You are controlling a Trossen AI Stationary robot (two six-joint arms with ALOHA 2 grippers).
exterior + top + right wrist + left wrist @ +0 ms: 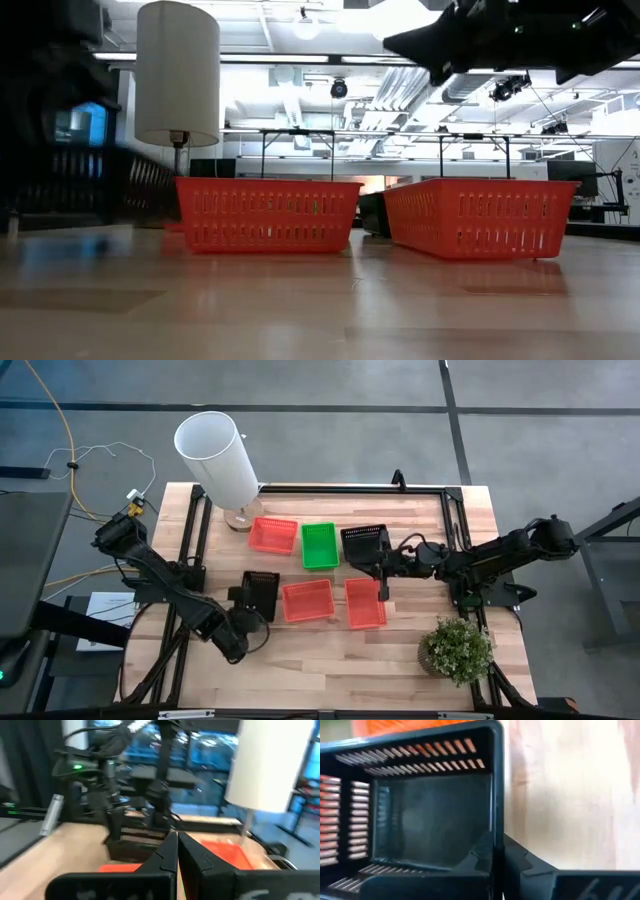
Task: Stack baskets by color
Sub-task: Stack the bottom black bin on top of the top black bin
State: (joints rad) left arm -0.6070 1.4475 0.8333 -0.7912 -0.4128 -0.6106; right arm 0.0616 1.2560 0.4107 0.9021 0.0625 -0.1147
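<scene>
Six baskets show in the high view. Far row: a red basket [273, 535], a green basket [320, 546] and a black basket [365, 543]. Near row: two red baskets [308, 600] [365, 603] on their bases, and a second black basket [262, 593] to their left. My left gripper [245, 622] is shut on that basket at its near end. My right gripper [385, 572] [177, 851] is shut on nothing, level, raised over the right red basket beside the far black basket. My left gripper pinches one wall of the black basket at its rim [496, 837], one finger [482, 857] inside the basket and the other [522, 862] outside. It comes slanting down from the near left. Whether the basket is clear of the table I cannot tell.
A tall white cylinder [218, 458] on a stand rises at the far left of the table. A potted plant [457, 650] sits at the near right corner. Bare wood lies along the near edge [330, 670].
</scene>
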